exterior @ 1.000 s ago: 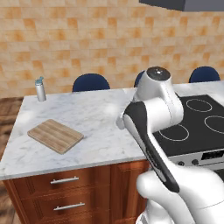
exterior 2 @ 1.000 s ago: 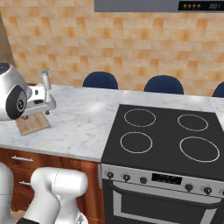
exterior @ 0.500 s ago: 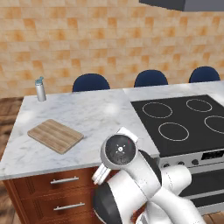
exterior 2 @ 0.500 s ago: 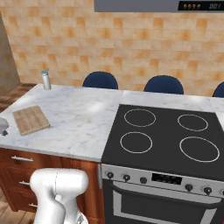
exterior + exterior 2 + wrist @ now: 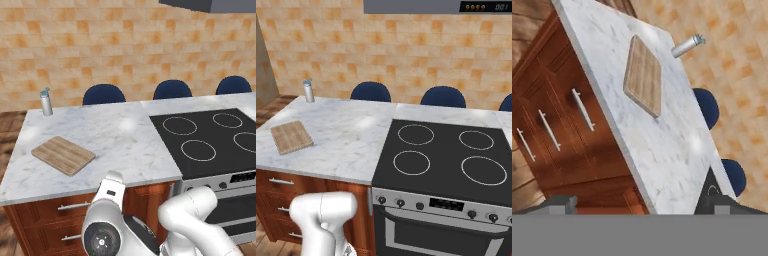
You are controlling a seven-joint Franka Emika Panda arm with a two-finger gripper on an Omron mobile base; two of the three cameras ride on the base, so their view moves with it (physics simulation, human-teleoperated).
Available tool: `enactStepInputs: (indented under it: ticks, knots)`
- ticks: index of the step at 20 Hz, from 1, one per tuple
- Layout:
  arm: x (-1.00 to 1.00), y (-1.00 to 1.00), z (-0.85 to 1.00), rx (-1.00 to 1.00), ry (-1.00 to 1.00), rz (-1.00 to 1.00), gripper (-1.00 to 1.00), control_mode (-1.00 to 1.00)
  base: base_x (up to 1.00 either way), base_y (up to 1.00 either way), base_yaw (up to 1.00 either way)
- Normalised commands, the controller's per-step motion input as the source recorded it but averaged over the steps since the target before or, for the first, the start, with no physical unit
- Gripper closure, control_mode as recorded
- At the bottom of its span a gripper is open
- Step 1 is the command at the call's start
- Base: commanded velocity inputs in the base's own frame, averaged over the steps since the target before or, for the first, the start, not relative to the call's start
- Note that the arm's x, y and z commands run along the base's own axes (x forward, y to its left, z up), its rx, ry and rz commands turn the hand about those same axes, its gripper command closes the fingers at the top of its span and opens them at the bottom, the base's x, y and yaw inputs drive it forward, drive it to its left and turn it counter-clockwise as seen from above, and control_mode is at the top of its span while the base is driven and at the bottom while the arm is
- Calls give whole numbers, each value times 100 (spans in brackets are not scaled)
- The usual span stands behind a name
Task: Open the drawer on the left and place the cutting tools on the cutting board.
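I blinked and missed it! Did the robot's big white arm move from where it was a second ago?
Yes. The white arm swung down: before it rose over the marble counter; now it sits below the edge, by the reddish-brown wooden drawer.

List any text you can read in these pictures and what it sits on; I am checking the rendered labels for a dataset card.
Amber digits on the dark panel at the top of the right base view: too blurred to read.
Pale marking on the stove's control strip: too small to read.
Cutting board, marble counter, bottle, drawer: no text.
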Motion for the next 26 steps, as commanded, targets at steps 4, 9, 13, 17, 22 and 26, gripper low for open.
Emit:
enactStepInputs:
  ticks: [4, 9, 13, 17, 22, 26]
  knots:
    - [41, 0, -59, -3, -16, 7, -100, -100, 0, 0, 0]
    - [48, 0, -82, -8, -1, 2, -100, -100, 0, 0, 0]
    - [30, 2, -79, -15, 0, 3, -100, -100, 0, 0, 0]
    - [7, 21, -77, -12, 0, 4, -100, -100, 0, 0, 0]
    - [11, 47, -58, -17, -11, 2, -100, -100, 0, 0, 0]
    - [13, 59, -28, -24, -16, 0, -100, -100, 0, 0, 0]
